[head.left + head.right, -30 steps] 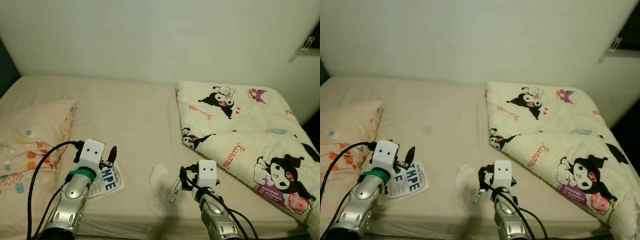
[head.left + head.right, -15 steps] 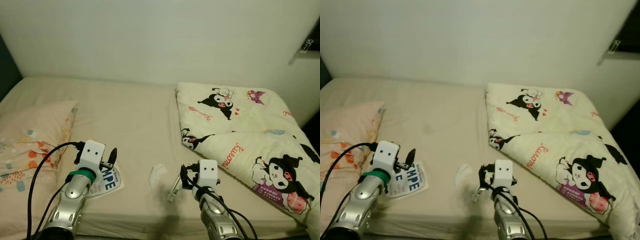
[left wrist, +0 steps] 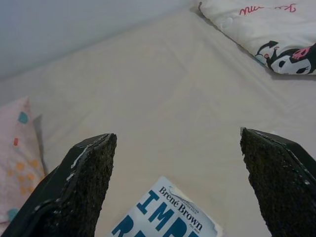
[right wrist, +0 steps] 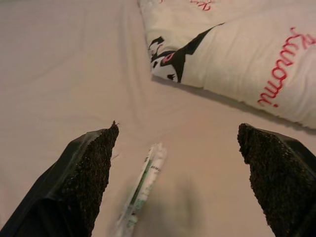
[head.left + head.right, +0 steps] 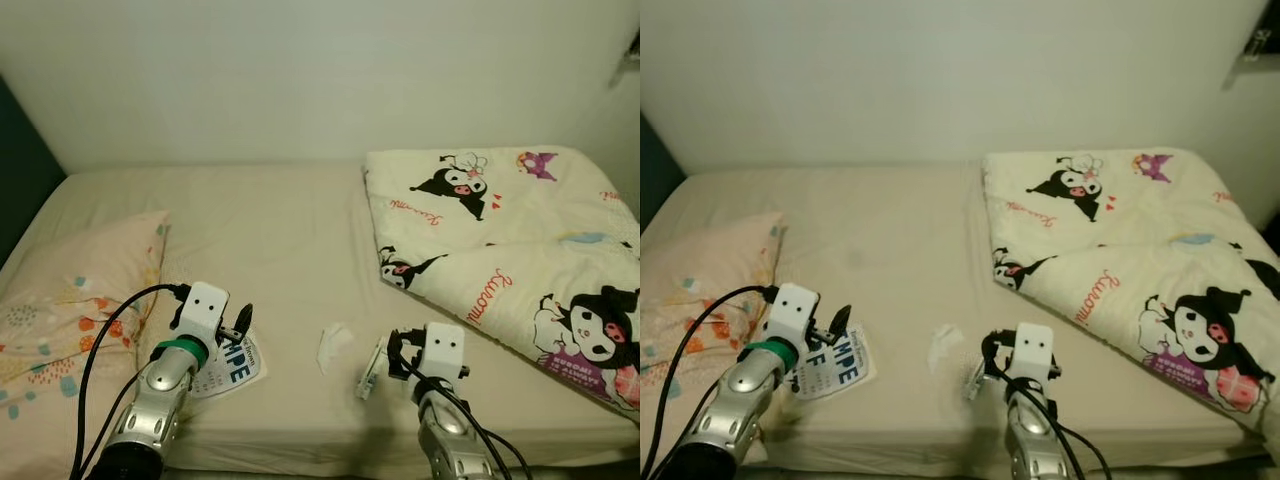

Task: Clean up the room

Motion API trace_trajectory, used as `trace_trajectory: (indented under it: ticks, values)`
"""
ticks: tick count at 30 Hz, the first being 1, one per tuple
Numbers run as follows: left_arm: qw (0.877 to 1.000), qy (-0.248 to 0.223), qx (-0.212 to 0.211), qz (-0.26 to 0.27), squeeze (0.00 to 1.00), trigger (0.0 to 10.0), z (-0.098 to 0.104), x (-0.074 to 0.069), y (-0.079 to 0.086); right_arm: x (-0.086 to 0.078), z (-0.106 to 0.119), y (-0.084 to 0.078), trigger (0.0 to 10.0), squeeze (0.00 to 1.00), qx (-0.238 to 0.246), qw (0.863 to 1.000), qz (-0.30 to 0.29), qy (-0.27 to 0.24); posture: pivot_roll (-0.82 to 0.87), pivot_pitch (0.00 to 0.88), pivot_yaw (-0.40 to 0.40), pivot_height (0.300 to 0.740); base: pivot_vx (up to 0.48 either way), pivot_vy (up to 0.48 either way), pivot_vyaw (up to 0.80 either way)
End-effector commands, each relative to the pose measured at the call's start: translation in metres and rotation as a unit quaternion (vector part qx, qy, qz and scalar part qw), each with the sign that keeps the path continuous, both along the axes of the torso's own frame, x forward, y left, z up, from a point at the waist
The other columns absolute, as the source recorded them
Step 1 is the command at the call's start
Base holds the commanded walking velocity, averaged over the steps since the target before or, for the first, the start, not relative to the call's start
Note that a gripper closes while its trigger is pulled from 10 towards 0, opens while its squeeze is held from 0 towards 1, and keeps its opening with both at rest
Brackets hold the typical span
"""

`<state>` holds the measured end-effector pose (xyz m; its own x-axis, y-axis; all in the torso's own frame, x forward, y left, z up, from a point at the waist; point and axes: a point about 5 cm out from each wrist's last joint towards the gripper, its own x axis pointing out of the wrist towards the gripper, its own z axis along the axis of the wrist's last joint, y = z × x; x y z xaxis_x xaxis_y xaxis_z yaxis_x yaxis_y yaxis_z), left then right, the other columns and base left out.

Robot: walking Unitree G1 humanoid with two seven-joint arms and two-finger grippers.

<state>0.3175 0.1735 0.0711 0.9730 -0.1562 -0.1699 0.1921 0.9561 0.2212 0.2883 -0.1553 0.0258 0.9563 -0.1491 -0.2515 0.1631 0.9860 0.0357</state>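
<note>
Wrapper: a thin, long white plastic wrapper with green print lies flat on the beige bed sheet, near the bed's front edge and about midway along it; it lies directly ahead of the right gripper, between its two fingers as the right wrist view shows, with nothing touching it.
Tissue: a small crumpled white tissue lies on the sheet just beside the wrapper, toward the robot's left and slightly farther from the front edge.
Book: a white paperback with large blue lettering lies flat near the front edge, left of the tissue, just under the left gripper.
Right gripper: the right gripper hovers well above the bed, near the front edge, jaws spread wide and holding nothing.
Left gripper: the left gripper hangs above the book's top edge, jaws wide open and empty.
Step in hand: judged from the layout, lining up the first pick-ups of litter off the bed; nothing is collected yet.
Next move: the right gripper likely needs to drop to the sheet and close across the wrapper's narrow width; being thin and flat, it may slip.
Surroundings: a peach patterned pillow sits at the bed's left end, and a cream cartoon-print quilt is folded over the right side.
</note>
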Motion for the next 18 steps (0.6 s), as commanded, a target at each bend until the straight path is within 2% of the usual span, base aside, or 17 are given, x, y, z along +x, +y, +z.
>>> trace_trajectory:
  ticks: [1, 5, 11, 18]
  values:
    - [1.000, 0.005, -0.005, 0.010, 0.00, 10.0, -0.003, -0.001, 0.003, 0.000, 0.001, 0.003, 10.0, 0.00, 0.000, 1.000, 0.001, -0.004, 0.06, 0.000, 0.130, 0.740, 0.000, 0.000, 0.00]
    - [0.999, -0.006, -0.016, 0.041, 0.00, 10.0, -0.001, -0.001, 0.009, 0.005, 0.006, 0.007, 10.0, 0.00, -0.014, 0.999, 0.028, -0.010, 0.07, 0.002, 0.060, 0.740, 0.000, 0.000, 0.00]
    - [0.998, -0.013, -0.020, 0.055, 0.00, 10.0, 0.000, -0.001, 0.011, 0.013, 0.011, 0.008, 10.0, 0.00, -0.017, 0.999, 0.034, -0.014, 0.07, 0.000, 0.039, 0.740, 0.000, 0.000, 0.00]
    - [0.999, -0.010, -0.014, 0.045, 0.00, 10.0, -0.001, -0.001, 0.008, 0.015, 0.012, 0.009, 10.0, 0.00, -0.017, 0.999, 0.037, -0.011, 0.08, 0.005, 0.033, 0.720, 0.000, 0.000, 0.00]
